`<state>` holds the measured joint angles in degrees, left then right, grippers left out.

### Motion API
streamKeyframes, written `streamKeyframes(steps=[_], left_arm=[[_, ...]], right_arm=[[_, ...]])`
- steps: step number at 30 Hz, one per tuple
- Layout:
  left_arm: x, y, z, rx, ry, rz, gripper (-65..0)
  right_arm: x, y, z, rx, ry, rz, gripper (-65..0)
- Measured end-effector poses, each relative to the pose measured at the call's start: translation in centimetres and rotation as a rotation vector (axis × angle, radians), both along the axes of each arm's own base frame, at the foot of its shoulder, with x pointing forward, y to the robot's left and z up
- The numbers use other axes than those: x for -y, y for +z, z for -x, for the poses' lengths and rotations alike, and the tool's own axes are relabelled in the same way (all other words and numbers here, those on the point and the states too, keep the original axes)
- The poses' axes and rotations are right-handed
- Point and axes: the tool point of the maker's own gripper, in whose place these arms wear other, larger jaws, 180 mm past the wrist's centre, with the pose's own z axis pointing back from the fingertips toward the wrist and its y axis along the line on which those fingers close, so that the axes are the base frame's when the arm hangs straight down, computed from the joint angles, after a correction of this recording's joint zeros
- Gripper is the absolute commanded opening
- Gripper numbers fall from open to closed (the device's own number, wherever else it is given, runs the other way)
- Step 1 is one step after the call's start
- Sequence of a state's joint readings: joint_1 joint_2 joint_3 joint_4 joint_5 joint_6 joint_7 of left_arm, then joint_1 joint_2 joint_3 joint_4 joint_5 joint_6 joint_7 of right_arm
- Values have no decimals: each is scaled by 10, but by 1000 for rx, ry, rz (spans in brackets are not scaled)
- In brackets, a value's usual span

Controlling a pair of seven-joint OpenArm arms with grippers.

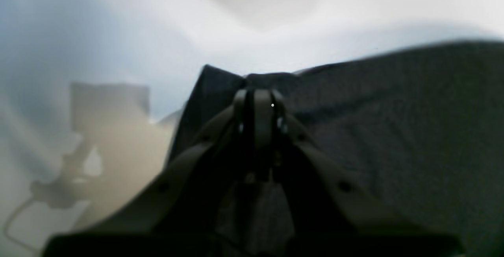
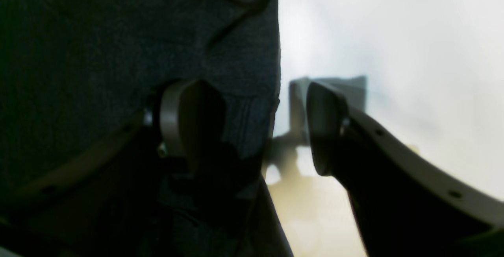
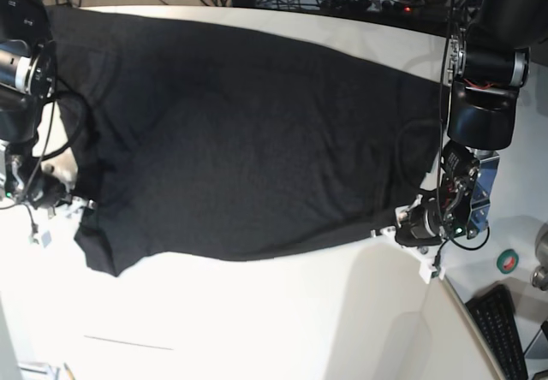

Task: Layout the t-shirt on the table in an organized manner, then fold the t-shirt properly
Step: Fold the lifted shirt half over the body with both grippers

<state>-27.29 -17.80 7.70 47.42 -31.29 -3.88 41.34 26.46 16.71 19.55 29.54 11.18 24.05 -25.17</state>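
The t-shirt (image 3: 248,140) is a broad sheet of matte black fabric spread across the far half of the table (image 3: 257,320), its near hem running in a shallow curve from one arm to the other. Up close in the wrist views the cloth shows a fine, slightly heathered knit with soft folds rather than sharp creases. The table is smooth, off-white and faintly glossy, with a thin straight seam line near the front edge.

The left gripper (image 1: 258,99) sits low at the shirt's near corner on the base view's right, its dark curved fingers drawn together to a narrow point — pinched on a peak of the black fabric, which rises around the tips and falls away to the right. The arm above it hangs almost straight down, the wrist bent towards the hem.

The right gripper (image 2: 264,127) is at the opposite corner, on the base view's left. Its jaws stand well apart — one finger lies over the dark cloth, the other over bare table, with the shirt's straight edge running between them. Nothing is clamped there. A black keyboard (image 3: 505,333) lies at the table's right corner.
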Motion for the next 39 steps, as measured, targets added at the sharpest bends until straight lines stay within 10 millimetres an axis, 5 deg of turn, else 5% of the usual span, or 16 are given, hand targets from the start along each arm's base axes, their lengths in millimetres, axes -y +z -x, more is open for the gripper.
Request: streamKeyframes(steps=[6, 12, 19, 25, 29, 33, 39], left_arm=[[1, 0, 0, 0, -1, 2, -650], [1, 0, 0, 0, -1, 1, -650], [0, 1, -1, 4, 5, 6, -650], [9, 26, -17, 82, -26, 2, -650], [10, 25, -16, 80, -27, 5, -650], [9, 21, -13, 72, -27, 0, -650], [-3, 14, -2, 47, -16, -13, -650]], right_arm=[[-2, 3, -3, 20, -25, -34, -650], [-3, 8, -8, 48, -60, -81, -650], [26, 33, -26, 93, -72, -33, -650], [41, 43, -30, 100, -66, 5, -650], [40, 46, -36, 99, 32, 92, -650], [25, 43, -41, 128, 71, 99, -650], [37, 28, -19, 112, 58, 118, -650]])
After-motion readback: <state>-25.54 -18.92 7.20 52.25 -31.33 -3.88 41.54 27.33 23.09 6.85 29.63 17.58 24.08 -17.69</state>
